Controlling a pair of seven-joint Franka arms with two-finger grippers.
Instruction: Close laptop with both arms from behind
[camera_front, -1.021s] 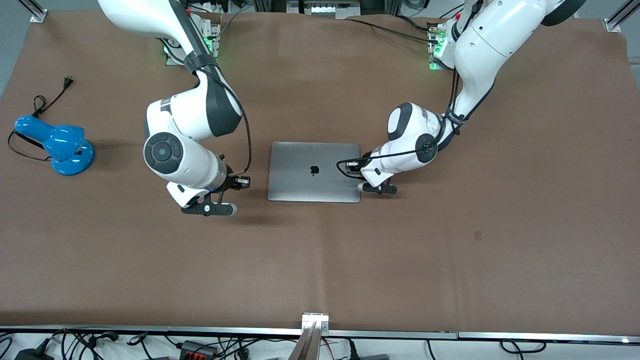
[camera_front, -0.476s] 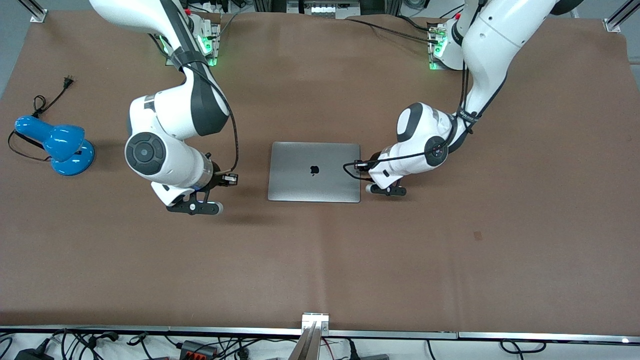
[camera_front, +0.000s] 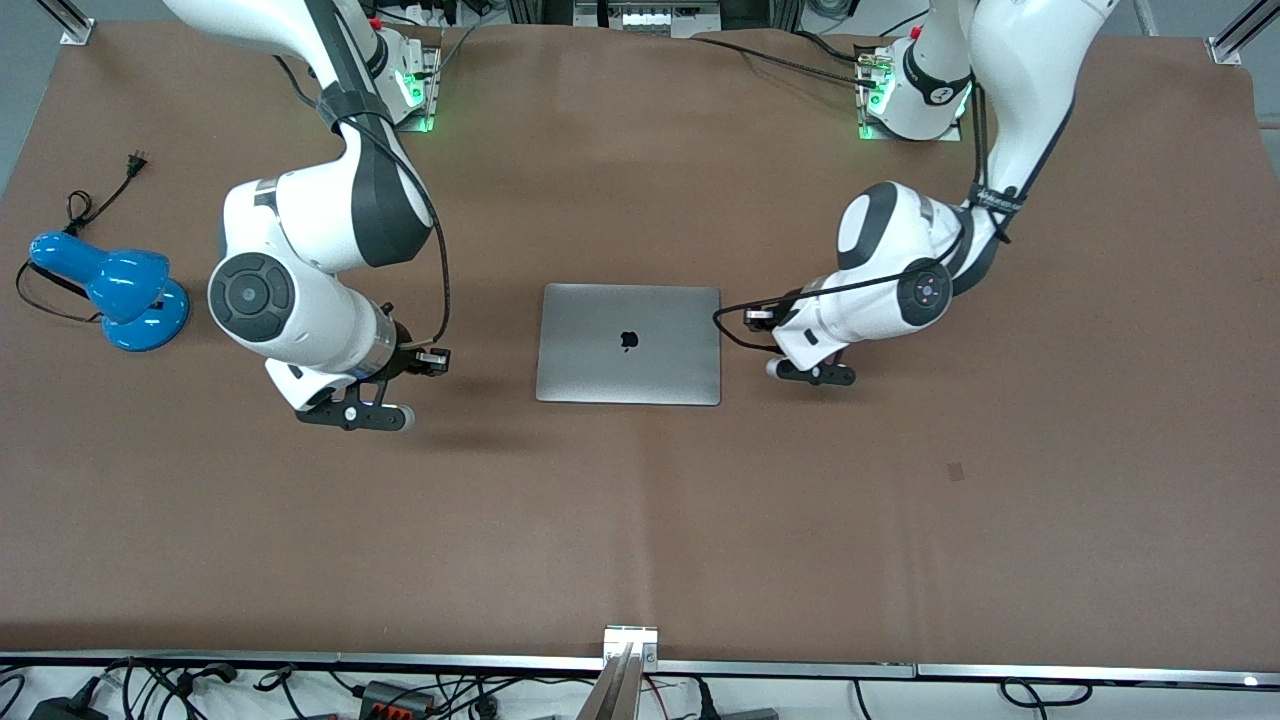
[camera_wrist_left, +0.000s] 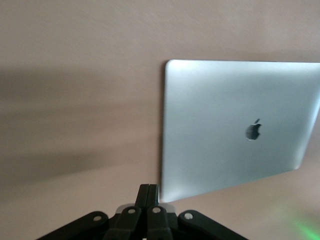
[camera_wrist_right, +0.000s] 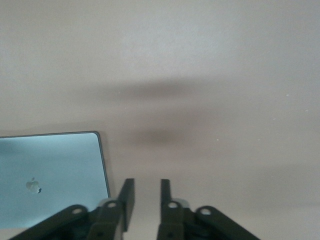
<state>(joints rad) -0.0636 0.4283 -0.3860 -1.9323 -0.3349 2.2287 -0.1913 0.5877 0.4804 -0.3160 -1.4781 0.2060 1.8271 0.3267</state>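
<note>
The silver-grey laptop (camera_front: 628, 343) lies closed and flat in the middle of the brown table, its dark apple logo up. It also shows in the left wrist view (camera_wrist_left: 240, 125) and the right wrist view (camera_wrist_right: 50, 175). My left gripper (camera_front: 812, 372) is low over the table beside the laptop's edge toward the left arm's end, apart from it. Its fingers are pressed together and empty (camera_wrist_left: 150, 192). My right gripper (camera_front: 360, 416) hangs over bare table toward the right arm's end, well clear of the laptop. Its fingers stand a little apart and empty (camera_wrist_right: 147, 195).
A blue desk lamp (camera_front: 110, 290) with a black cord lies near the table's edge at the right arm's end. A metal bracket (camera_front: 630, 640) sits at the table edge nearest the front camera. A small dark mark (camera_front: 956, 470) is on the cloth.
Both grippers have moved away from the laptop, each toward its own arm's end of the table. The laptop has stayed closed and has not moved.
</note>
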